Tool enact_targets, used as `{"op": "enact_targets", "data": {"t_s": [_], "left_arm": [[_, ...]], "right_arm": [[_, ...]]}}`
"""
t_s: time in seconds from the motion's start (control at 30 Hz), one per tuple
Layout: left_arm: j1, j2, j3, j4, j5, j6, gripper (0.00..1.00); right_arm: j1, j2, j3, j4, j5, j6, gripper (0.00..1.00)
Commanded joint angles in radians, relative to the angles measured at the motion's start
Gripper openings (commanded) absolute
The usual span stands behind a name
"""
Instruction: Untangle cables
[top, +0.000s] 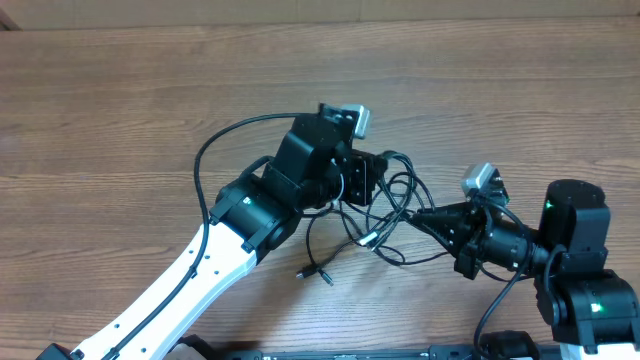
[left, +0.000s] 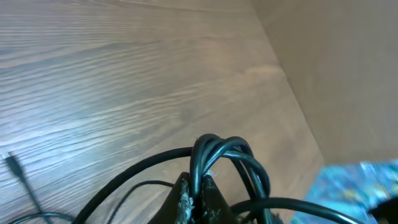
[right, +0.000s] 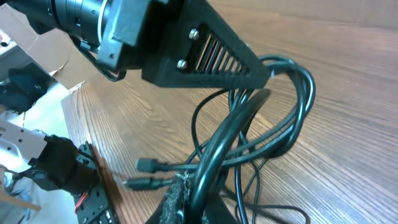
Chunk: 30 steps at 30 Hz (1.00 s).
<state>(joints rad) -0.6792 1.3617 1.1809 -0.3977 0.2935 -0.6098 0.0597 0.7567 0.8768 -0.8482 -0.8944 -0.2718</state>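
The cables (top: 388, 208) are thin black cords tangled above the middle of the wooden table between the two arms. My left gripper (top: 381, 172) is shut on a bunched loop of cable (left: 219, 153), which rises between its fingertips (left: 184, 200). My right gripper (top: 422, 213) is shut on a thicker strand (right: 214, 155) of the same tangle, close to the left gripper (right: 205, 59). Two dark plug ends (right: 148, 165) hang in the air beside the strand. A silvery plug (top: 368, 240) and loose ends (top: 314, 272) trail toward the front.
The bare wooden table (top: 150, 90) stretches left and back. A brown cardboard wall (left: 336, 74) stands beyond the table's edge, with something blue (left: 357, 180) low beside it. Past the table's near edge sit a black frame (right: 90, 186) and a cardboard box (right: 37, 50).
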Motion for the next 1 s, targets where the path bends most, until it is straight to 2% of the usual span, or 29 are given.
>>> {"op": "enact_targets", "data": {"t_s": [0.0,0.13,0.23,0.3,0.37,0.4,0.43,0.47,0.53,0.57,0.6,0.77,0.9,0.97], "left_arm": [[0.012,0.005,0.015,-0.016,-0.181,-0.063,0.04],[0.052,0.005,0.015,-0.076,-0.253,-0.166,0.04],[0.102,0.005,0.015,-0.105,-0.253,-0.175,0.04],[0.125,0.005,0.015,-0.095,-0.194,-0.129,0.04],[0.137,0.005,0.015,-0.061,-0.098,-0.018,0.04],[0.138,0.005,0.015,-0.037,-0.043,0.042,0.04],[0.137,0.005,0.015,0.004,0.045,0.129,0.04],[0.137,0.005,0.015,0.058,0.183,0.243,0.04],[0.137,0.005,0.015,0.123,0.402,0.393,0.04],[0.137,0.005,0.015,0.142,0.488,0.444,0.04],[0.137,0.005,0.015,0.149,0.617,0.534,0.04],[0.138,0.005,0.015,0.146,0.751,0.614,0.04],[0.137,0.005,0.015,0.141,0.755,0.633,0.04],[0.135,0.005,0.015,0.145,0.755,0.632,0.04]], "right_arm": [[0.003,-0.009,0.009,-0.026,-0.052,-0.051,0.04],[0.002,-0.009,0.009,-0.048,-0.041,-0.051,0.04],[0.002,-0.009,0.009,-0.055,0.016,-0.047,0.04],[0.002,-0.009,0.009,-0.052,0.101,0.000,0.04],[0.002,-0.009,0.009,-0.048,0.213,0.082,0.04],[0.002,-0.009,0.009,-0.047,0.267,0.120,0.08],[0.002,-0.009,0.009,-0.044,0.325,0.160,0.25],[0.002,-0.009,0.009,-0.035,0.345,0.176,0.37],[0.002,-0.009,0.009,-0.008,0.344,0.189,0.56],[0.002,-0.009,0.009,0.006,0.344,0.199,0.59],[0.002,-0.010,0.009,0.042,0.344,0.220,0.69],[0.002,-0.011,0.043,0.073,0.429,0.220,0.73],[0.002,-0.011,0.129,0.080,0.449,0.219,0.73],[0.002,-0.011,0.147,0.079,0.423,0.188,0.69]]}}
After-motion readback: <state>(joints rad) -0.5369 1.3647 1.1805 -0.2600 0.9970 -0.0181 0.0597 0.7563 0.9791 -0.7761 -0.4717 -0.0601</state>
